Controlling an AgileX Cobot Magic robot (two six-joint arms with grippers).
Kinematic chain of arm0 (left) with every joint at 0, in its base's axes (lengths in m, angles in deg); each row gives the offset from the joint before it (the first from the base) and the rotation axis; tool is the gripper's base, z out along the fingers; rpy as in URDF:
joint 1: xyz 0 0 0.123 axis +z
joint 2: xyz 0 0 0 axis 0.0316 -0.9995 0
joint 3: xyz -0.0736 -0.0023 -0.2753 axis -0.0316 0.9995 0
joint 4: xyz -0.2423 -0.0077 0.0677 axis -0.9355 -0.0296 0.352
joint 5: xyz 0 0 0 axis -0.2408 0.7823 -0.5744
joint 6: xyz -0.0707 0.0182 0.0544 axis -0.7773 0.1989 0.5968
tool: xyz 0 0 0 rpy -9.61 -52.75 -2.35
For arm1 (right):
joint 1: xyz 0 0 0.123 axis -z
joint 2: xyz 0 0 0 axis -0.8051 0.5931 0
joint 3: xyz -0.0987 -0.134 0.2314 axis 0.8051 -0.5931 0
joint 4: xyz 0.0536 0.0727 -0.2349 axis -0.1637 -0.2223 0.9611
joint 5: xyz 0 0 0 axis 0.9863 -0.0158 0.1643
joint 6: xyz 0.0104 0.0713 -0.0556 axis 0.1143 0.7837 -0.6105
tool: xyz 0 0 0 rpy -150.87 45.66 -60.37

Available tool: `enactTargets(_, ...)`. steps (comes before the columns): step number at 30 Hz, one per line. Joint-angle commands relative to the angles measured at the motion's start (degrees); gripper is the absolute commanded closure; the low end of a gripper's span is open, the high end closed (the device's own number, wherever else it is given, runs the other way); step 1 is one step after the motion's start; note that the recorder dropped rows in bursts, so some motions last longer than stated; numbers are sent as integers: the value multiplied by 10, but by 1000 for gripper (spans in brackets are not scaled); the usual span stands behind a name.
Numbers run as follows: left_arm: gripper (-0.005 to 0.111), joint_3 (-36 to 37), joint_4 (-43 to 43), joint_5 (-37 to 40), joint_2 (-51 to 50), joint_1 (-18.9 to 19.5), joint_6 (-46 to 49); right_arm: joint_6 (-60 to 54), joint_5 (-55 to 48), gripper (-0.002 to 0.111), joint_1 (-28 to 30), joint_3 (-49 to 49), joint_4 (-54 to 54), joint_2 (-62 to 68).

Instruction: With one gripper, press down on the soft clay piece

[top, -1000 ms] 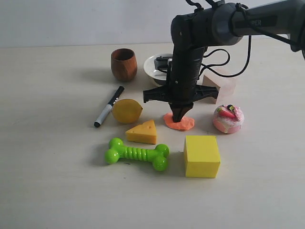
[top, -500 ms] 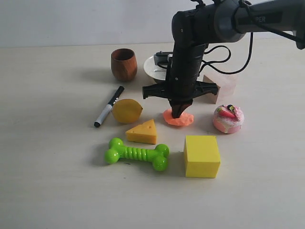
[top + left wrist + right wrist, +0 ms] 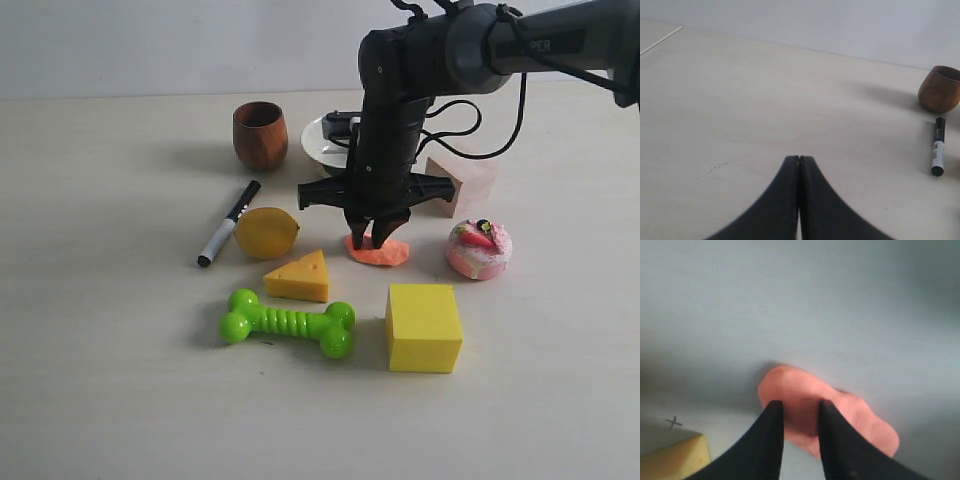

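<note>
Right gripper [image 3: 369, 243] pointing straight down, fingers a little parted and gripping nothing, tips right at the clay [image 3: 386, 254], over its end nearer the cheese [image 3: 299, 277]. Lying flat between cheese and cake [image 3: 480, 250], long axis across from one to the other; probably best to shift slightly toward the cake and push straight down. Left gripper [image 3: 799, 167] closed, empty, well away on the marker [image 3: 937, 152] side, so of no use.

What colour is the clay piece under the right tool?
The soft clay piece is salmon-orange, clearest in the right wrist view.
</note>
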Motion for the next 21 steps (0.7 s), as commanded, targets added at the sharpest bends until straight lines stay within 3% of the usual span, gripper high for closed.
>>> enactTargets(1,107,-2,0,-5,3,1,-3,-1,2,80,0,-2,2,2)
enactTargets(21,107,-2,0,-5,3,1,-3,-1,13,80,0,-2,1,-25)
